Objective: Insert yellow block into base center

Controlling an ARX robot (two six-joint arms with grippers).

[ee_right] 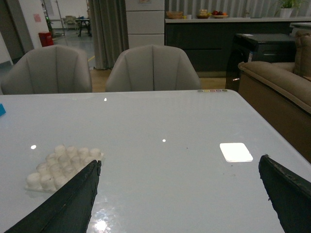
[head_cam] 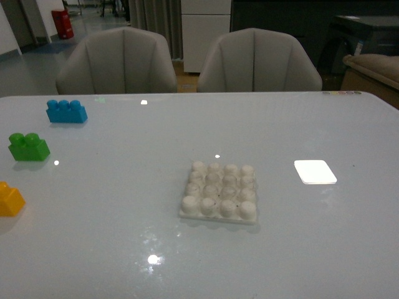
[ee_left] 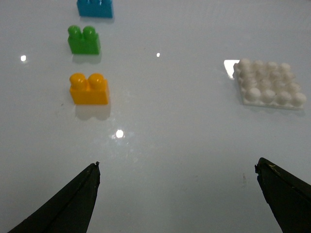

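Note:
The yellow block (head_cam: 10, 200) lies at the table's left edge in the front view, cut off by the frame; in the left wrist view the yellow block (ee_left: 89, 89) stands whole, two studs up. The white studded base (head_cam: 219, 192) sits mid-table with nothing on it, and the base (ee_left: 269, 84) and base (ee_right: 62, 165) show in both wrist views. My left gripper (ee_left: 177, 167) is open over bare table, short of the block. Open too is my right gripper (ee_right: 179, 165), with the base beside one finger. Neither arm shows in the front view.
A green two-stud brick (head_cam: 28, 147) and a blue three-stud brick (head_cam: 66, 111) stand beyond the yellow one on the left. A bright white patch (head_cam: 315, 171) lies right of the base. Two grey chairs (head_cam: 117, 62) stand behind the table; a sofa (ee_right: 282, 92) is at the right.

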